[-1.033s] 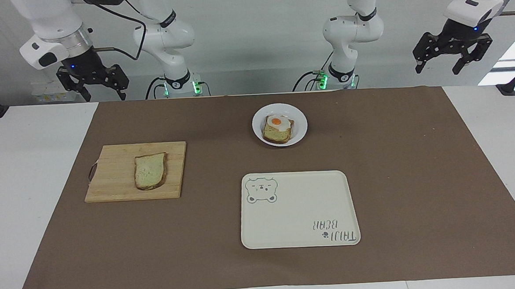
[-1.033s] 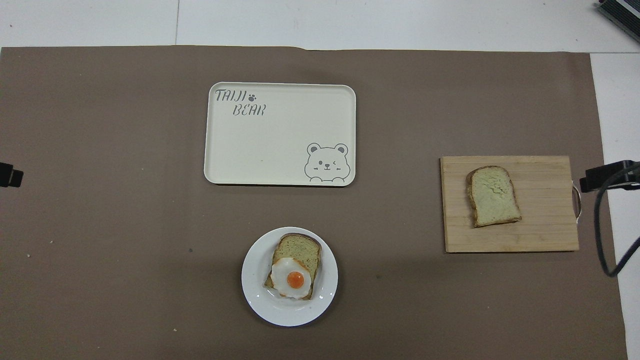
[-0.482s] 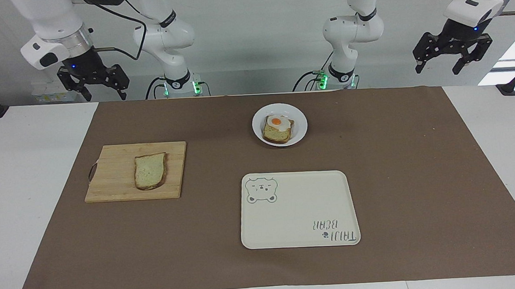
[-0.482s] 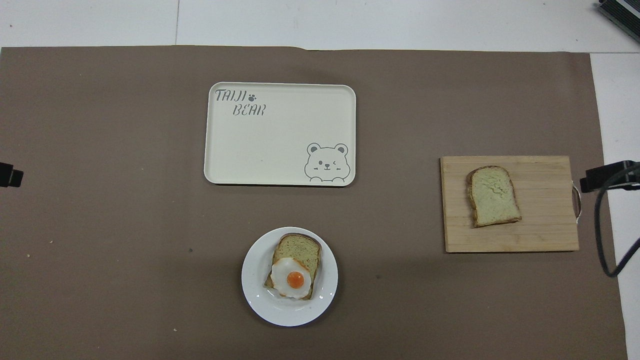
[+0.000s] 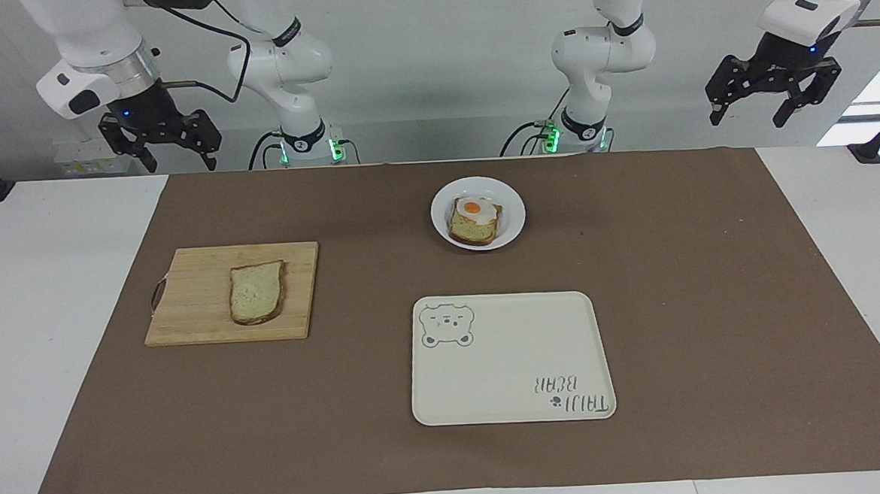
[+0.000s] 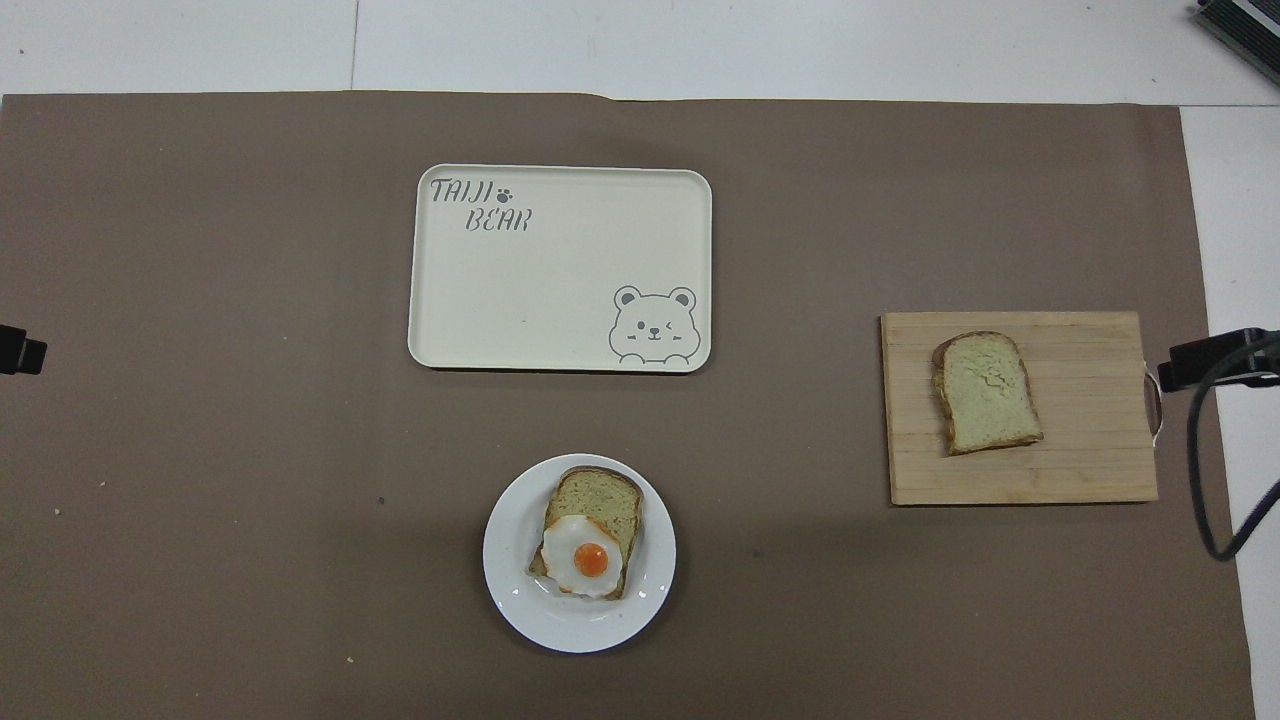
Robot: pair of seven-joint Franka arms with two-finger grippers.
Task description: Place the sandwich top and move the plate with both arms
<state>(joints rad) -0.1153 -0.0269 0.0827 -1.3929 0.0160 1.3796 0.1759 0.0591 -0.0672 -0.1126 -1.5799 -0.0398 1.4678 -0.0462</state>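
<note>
Both end effectors, left and right, raised, fingers apart, empty.

Facing view: high across the table, looking back at both arm bases along the top edge, wide enough to take in the whole brown mat. Overhead view: high above the robots' end, looking forward and steeply down, closer in. Shared between them, half a turn apart: mat, plate, tray, cutting board.
</note>
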